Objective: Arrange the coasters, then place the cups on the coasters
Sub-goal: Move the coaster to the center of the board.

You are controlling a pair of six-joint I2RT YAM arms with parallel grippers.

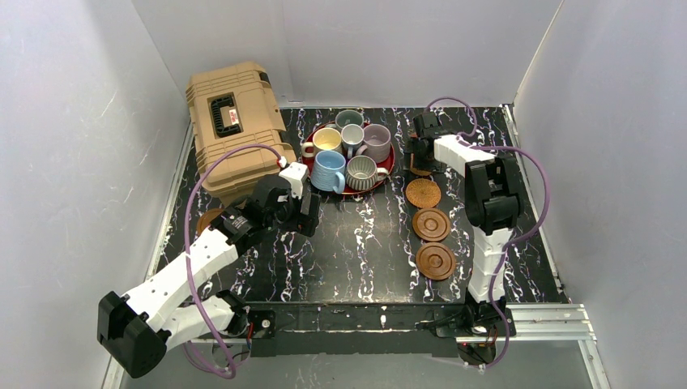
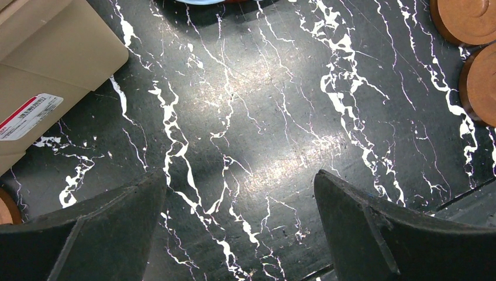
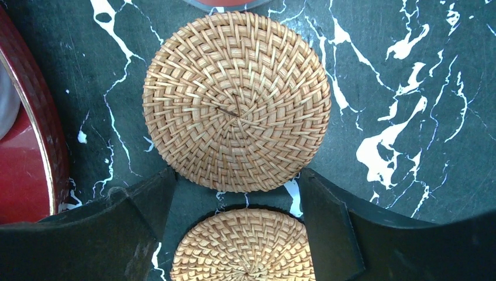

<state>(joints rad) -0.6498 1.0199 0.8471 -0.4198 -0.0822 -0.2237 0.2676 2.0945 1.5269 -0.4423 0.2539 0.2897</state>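
Several cups (image 1: 329, 170) stand together on the red tray (image 1: 310, 132) at the back. My right gripper (image 3: 237, 196) hangs open just right of the tray. Its fingers (image 3: 327, 222) stand on either side of an orange woven coaster (image 3: 245, 249) lying flat on the table. A thin gap shows at the left finger. A second woven coaster (image 3: 237, 102) lies just ahead of the fingertips. From above, one woven coaster (image 1: 423, 193) and two dark wood coasters (image 1: 431, 224) (image 1: 436, 261) line up along the right side. My left gripper (image 2: 240, 187) is open over bare table.
A tan hard case (image 1: 231, 121) fills the back left corner. Part of another wood coaster (image 1: 209, 219) shows beside the left arm. The tray's rim (image 3: 35, 134) runs close to my right gripper's left finger. A reddish sliver (image 3: 225, 3) shows at that view's top edge.
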